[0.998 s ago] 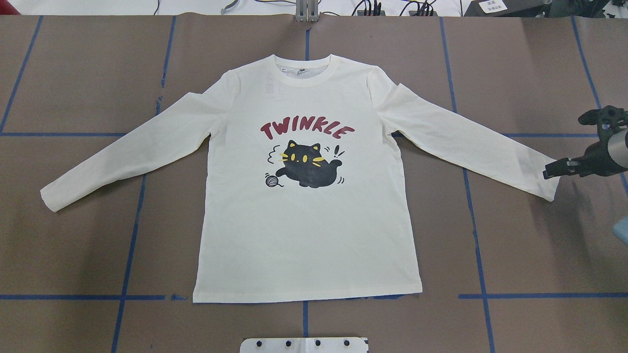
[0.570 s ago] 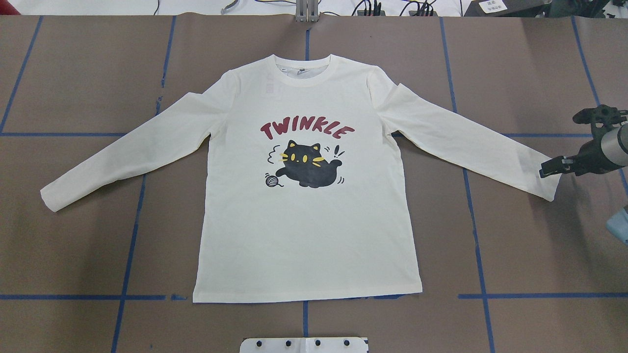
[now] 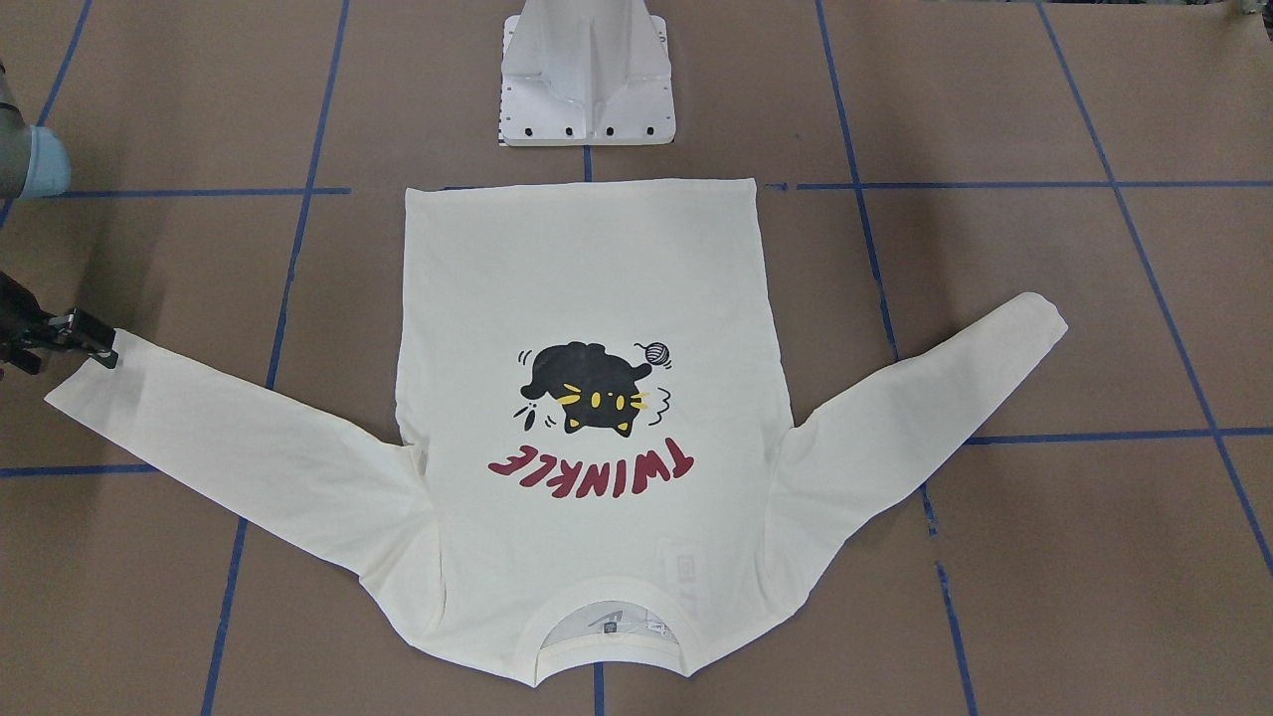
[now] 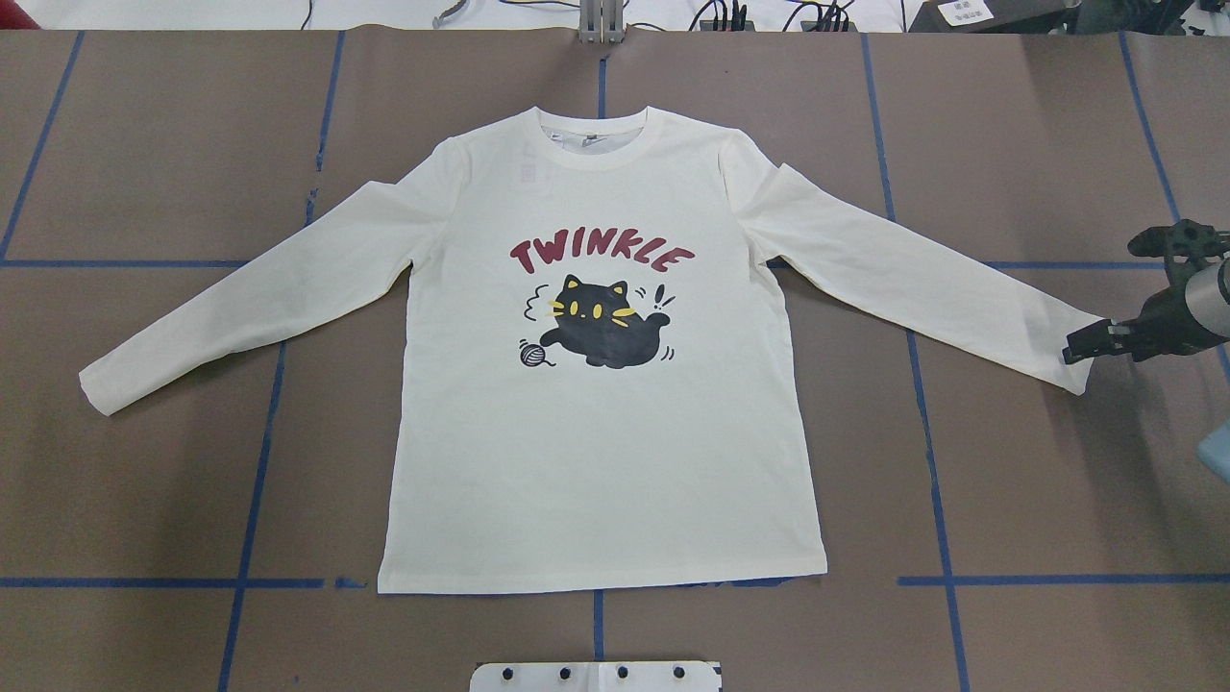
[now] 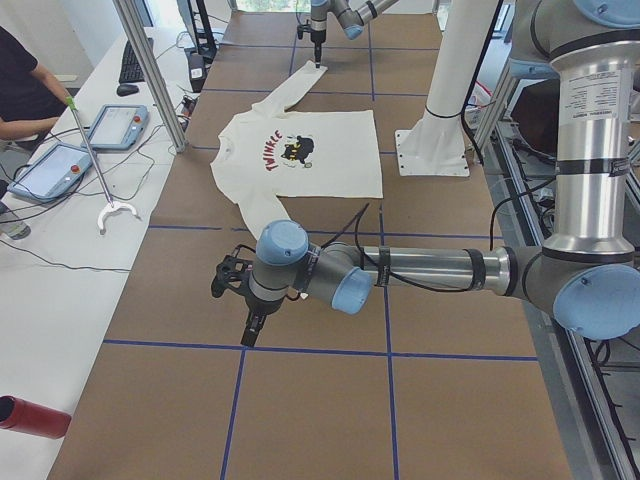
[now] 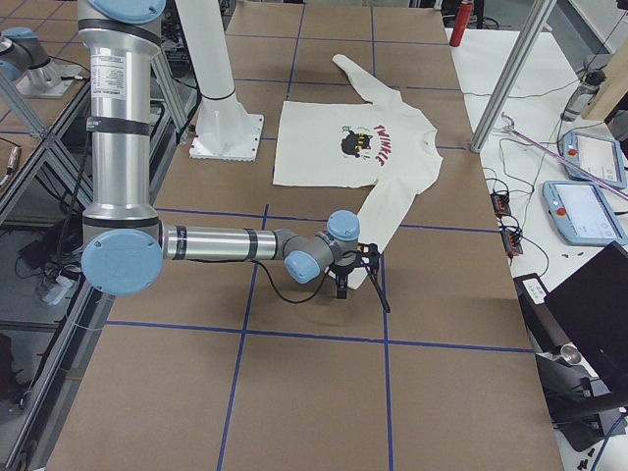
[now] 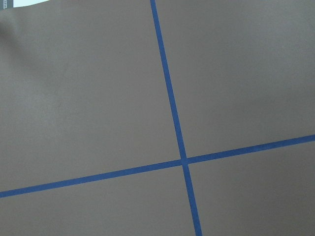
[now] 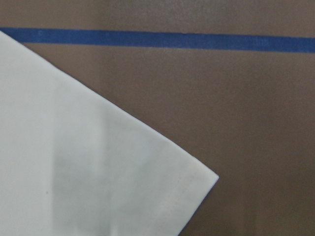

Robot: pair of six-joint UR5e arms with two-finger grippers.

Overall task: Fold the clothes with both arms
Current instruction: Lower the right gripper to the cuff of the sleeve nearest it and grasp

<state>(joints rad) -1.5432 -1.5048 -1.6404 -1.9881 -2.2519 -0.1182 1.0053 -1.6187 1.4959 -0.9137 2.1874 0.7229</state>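
Shirt (image 4: 596, 432): flat on table (image 4: 144, 500), print up, sleeves spread, unfolded. Right gripper (image 4: 1078, 350): has sunk slightly onto the cuff (image 4: 1074, 373) over the last second; jaw gap unreadable, no cloth lifted. Left gripper (image 5: 250, 330): off the shirt, opening unreadable. Judged: first sleeve grasp imminent

I run this rig from far away, and it looks like a robot lab to me. The big table (image 4: 144, 144) is covered in brown paper, with blue tape lines (image 4: 125, 263) making a grid. The left arm (image 5: 430, 268) and the right arm (image 6: 216, 242) reach over it near a white post (image 5: 455, 60). Side benches hold control tablets (image 6: 581, 211), a keyboard (image 5: 130, 62) and cables (image 4: 730, 13). A person (image 5: 25, 90) sits at one bench.
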